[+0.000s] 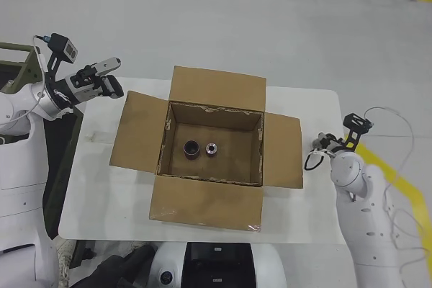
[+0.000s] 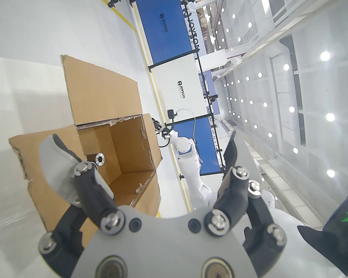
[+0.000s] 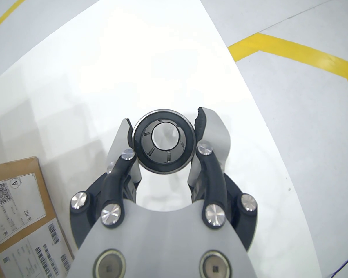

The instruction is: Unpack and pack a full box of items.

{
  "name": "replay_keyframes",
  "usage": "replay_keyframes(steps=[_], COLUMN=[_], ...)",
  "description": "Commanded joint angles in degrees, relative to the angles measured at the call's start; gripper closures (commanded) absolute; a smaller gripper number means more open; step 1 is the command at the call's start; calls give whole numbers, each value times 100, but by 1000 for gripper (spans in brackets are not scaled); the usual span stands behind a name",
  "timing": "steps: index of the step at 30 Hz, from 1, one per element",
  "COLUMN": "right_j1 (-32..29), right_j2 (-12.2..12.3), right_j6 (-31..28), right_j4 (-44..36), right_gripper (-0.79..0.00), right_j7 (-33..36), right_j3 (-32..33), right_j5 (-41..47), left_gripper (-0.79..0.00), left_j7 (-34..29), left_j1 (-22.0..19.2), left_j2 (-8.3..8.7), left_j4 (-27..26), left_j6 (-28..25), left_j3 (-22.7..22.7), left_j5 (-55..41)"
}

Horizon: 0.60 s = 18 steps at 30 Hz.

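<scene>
Top view: unpack judged part-done. Brown cardboard box (image 1: 216, 90) w/ flaps open, mid white table (image 1: 93, 201); two items left on its floor, dark metal ring (image 1: 191, 149) beside silvery metal ring (image 1: 212, 150). Left gripper (image 1: 104, 75) spread, empty, near table's far-left corner. Right wrist view, for detail too small from top: right gripper (image 3: 164, 121) pinching black ring-shaped metal sleeve (image 3: 168, 157) over table, just beside box flap. Left wrist view: silvery ring past box wall, dark one hidden. Repack prob. not begun.
</scene>
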Motion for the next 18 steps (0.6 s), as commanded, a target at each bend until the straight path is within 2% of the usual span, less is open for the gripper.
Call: replay_keyframes(steps=[1, 8, 9, 13, 14, 15, 16, 17, 18], right_j1=[29, 114, 120, 159, 172, 187, 198, 202, 203], right_j2=[-4, -16, -19, -32, -35, -38, -40, -42, -44], right_j6=[56, 152, 169, 217, 232, 242, 218, 201, 212], right_j4=[80, 288, 299, 348, 363, 381, 385, 386, 391], right_gripper=[0, 0, -77, -160, -203, -289, -600, -785, -785], right_j7=[-32, -149, -162, -180, -173, -161, -154, -158, -156], right_j3=[-4, -92, -113, -268, -310, -352, -396, -419, -428], right_j5=[6, -44, -55, -211, -252, -306, -347, -365, -366], left_gripper=[-785, -785, -785, -785, -785, -785, -785, -785, -785], left_j7=[0, 0, 0, 0, 0, 0, 0, 0, 0], left_j1=[0, 0, 0, 0, 0, 0, 0, 0, 0], left_j2=[0, 0, 0, 0, 0, 0, 0, 0, 0], left_j4=[0, 0, 0, 0, 0, 0, 0, 0, 0], left_j6=[0, 0, 0, 0, 0, 0, 0, 0, 0], left_j3=[0, 0, 0, 0, 0, 0, 0, 0, 0], left_j5=[0, 0, 0, 0, 0, 0, 0, 0, 0])
